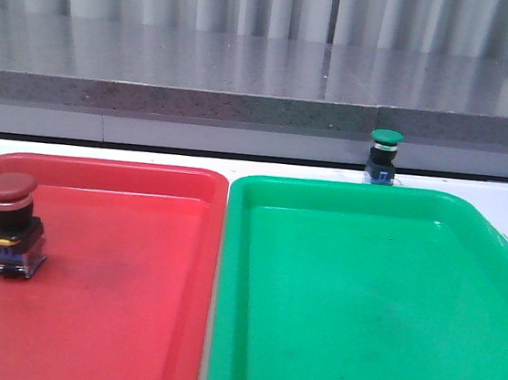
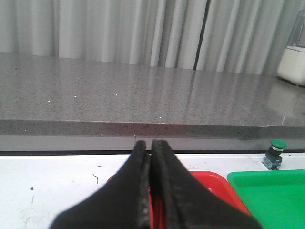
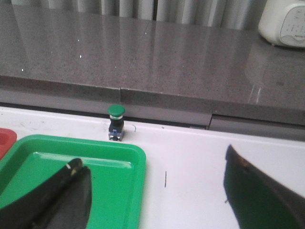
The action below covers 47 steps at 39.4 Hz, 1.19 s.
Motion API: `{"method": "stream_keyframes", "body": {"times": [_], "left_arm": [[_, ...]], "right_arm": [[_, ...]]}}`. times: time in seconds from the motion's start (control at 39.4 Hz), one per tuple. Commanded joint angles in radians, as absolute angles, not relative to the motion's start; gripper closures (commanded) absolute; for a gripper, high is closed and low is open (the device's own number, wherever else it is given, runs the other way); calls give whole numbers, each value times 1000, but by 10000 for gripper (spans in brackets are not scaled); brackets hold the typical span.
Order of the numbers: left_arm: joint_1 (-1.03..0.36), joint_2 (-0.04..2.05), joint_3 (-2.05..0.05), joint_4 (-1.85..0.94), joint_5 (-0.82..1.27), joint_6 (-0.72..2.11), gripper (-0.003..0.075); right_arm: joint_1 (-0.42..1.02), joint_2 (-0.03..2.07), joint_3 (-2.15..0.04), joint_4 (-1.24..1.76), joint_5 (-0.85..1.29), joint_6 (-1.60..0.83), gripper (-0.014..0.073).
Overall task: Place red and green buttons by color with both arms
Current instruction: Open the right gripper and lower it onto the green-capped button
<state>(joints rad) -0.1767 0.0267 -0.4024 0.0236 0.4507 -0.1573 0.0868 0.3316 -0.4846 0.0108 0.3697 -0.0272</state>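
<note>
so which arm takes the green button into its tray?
Right. Its claw is open and faces the green button, just beyond the green tray. The left claw is shut, over the red tray.

The green tray (image 1: 378, 305) lies bare, with open room above it. The green button (image 1: 385, 155) stands on the white table (image 1: 102, 152) just behind the tray's far rim, close to the grey ledge (image 1: 245, 106). In the red tray (image 1: 124, 285), only the red button (image 1: 9, 225) near the left rim obstructs.
</note>
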Motion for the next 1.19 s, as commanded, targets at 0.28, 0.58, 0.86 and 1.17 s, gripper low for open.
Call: {"method": "stream_keyframes", "body": {"times": [0.28, 0.58, 0.86, 1.17], "left_arm": [[-177, 38, -425, 24, 372, -168, 740], [-177, 38, -425, 24, 372, -168, 740], [-177, 38, -425, 24, 372, -168, 740], [-177, 38, -425, 24, 372, -168, 740]], "right_arm": [[83, 852, -776, 11, 243, -28, 6], [101, 1303, -1073, 11, 342, -28, 6], [176, 1589, -1294, 11, 368, 78, 6], [193, 1855, -1580, 10, 518, 139, 6]]}}
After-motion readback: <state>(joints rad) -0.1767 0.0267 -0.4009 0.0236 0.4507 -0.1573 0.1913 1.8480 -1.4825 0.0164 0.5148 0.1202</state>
